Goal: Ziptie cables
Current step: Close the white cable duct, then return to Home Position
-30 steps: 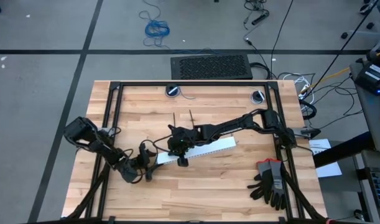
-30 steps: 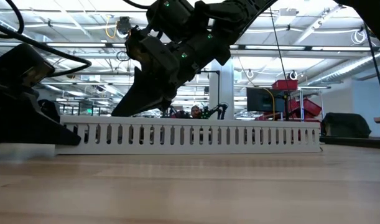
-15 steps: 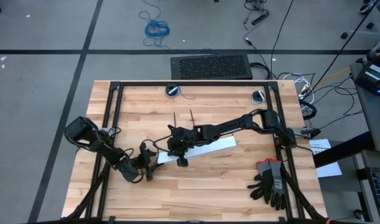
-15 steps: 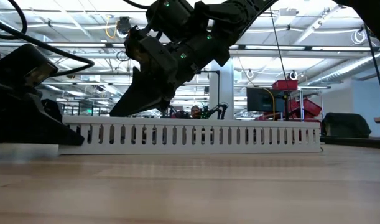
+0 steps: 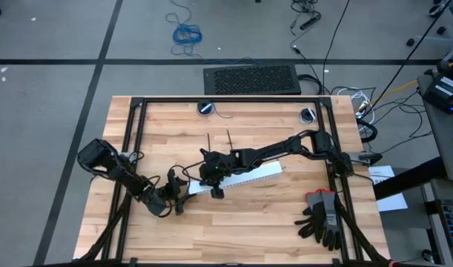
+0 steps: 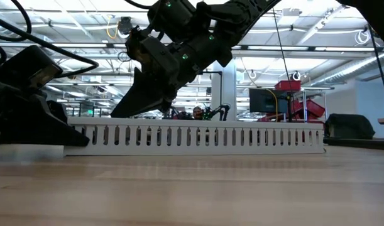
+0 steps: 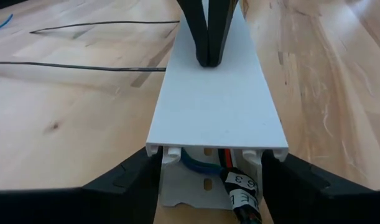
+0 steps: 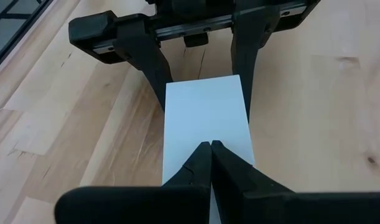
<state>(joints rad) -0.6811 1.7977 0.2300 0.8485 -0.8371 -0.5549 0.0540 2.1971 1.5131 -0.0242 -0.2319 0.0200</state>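
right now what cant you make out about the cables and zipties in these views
- Cables: left wrist view shows only ends under the white slotted strip; its cover hides the rest.
- Zipties: high view, too thin to see details.
- Left gripper: straddles the strip's end; closed on its sides.
- Right gripper: fingertips closed over the cover; whether they pinch anything is unclear.

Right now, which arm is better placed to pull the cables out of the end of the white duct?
Left. The left gripper is closed on the end of the white duct, where the cables show under the lid. The right gripper is shut, tips down on the lid farther along.
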